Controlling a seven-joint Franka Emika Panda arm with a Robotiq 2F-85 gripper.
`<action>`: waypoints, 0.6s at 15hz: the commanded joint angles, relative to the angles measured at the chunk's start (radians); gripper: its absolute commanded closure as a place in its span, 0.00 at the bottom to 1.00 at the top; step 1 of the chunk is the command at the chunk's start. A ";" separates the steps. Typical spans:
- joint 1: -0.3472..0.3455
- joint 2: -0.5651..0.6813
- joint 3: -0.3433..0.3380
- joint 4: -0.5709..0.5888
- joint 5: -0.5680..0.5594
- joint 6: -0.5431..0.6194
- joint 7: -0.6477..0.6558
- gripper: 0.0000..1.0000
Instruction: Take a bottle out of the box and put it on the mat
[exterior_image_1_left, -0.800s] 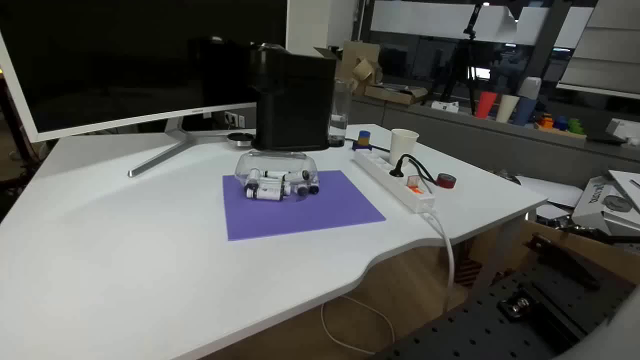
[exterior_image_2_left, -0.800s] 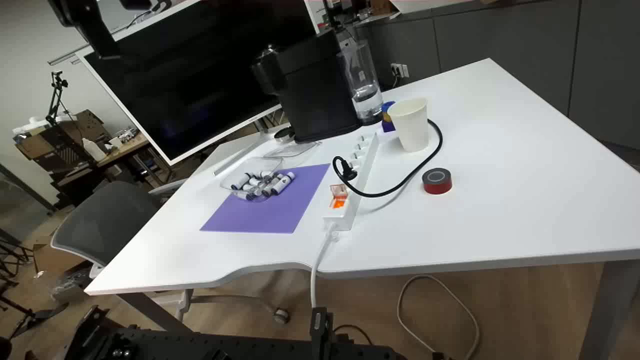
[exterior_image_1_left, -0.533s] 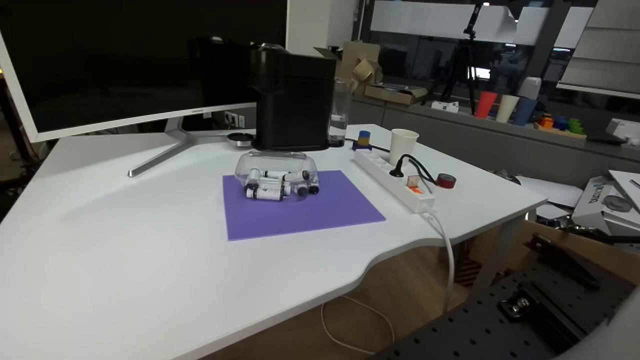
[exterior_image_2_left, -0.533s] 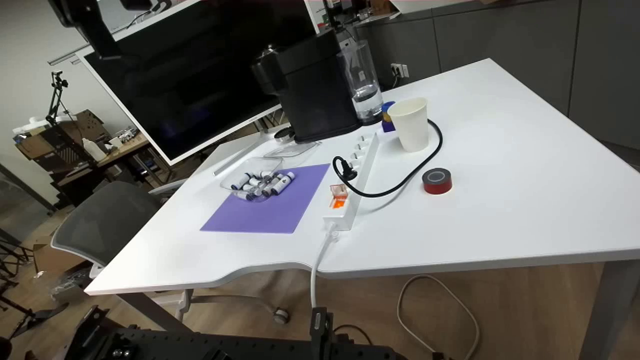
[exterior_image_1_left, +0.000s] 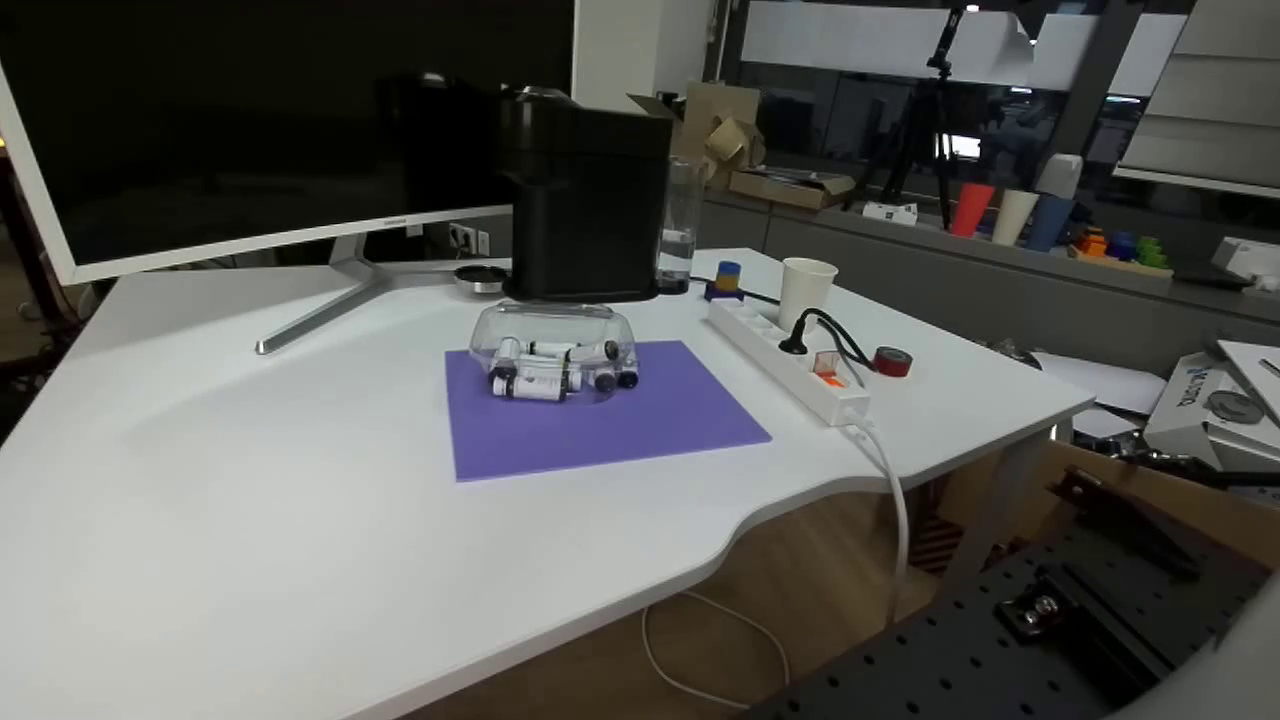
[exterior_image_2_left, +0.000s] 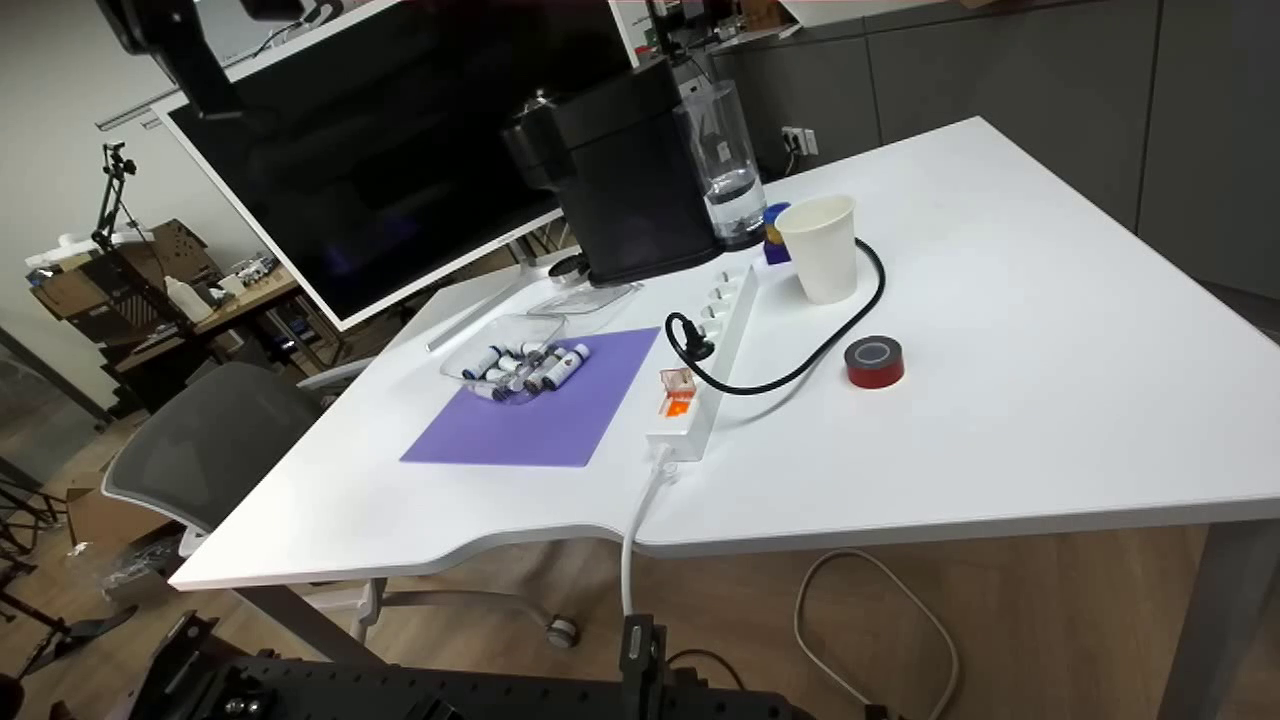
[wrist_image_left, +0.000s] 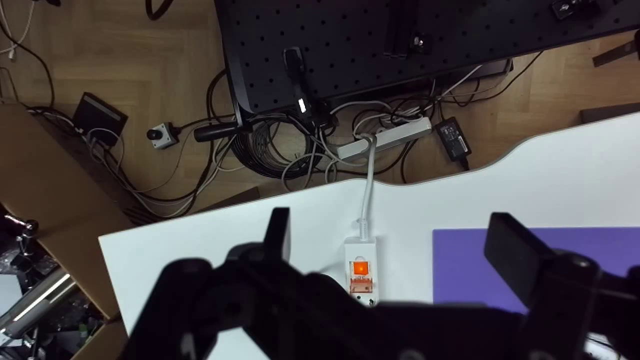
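Several small white bottles (exterior_image_1_left: 535, 387) (exterior_image_2_left: 567, 367) with dark caps lie in a clear plastic box (exterior_image_1_left: 545, 322) (exterior_image_2_left: 535, 328). This clear box rests partly on the back of the purple mat (exterior_image_1_left: 600, 440) (exterior_image_2_left: 520, 432). A tall black machine-like box (exterior_image_1_left: 592, 205) (exterior_image_2_left: 640, 190) stands behind it, and no bottles show in it. In the wrist view my gripper (wrist_image_left: 392, 232) is open and empty, high above the table, with the mat (wrist_image_left: 457, 260) under its right finger. The bottles do not show there. Dark parts that look like my gripper (exterior_image_2_left: 190, 60) show at the top of an exterior view.
A white power strip (exterior_image_1_left: 790, 365) (wrist_image_left: 361, 255) with a black plug and cable lies beside the mat. A paper cup (exterior_image_2_left: 822, 250), red tape roll (exterior_image_2_left: 874, 362), clear water tank (exterior_image_2_left: 728, 170), clear lid (exterior_image_2_left: 588, 298) and large monitor (exterior_image_1_left: 250, 120) stand around on the table.
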 joint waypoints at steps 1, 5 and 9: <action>0.019 -0.001 -0.015 0.002 -0.007 -0.004 0.008 0.00; 0.037 0.048 0.012 -0.007 -0.031 0.083 0.039 0.00; 0.085 0.187 0.069 -0.024 -0.068 0.291 0.070 0.00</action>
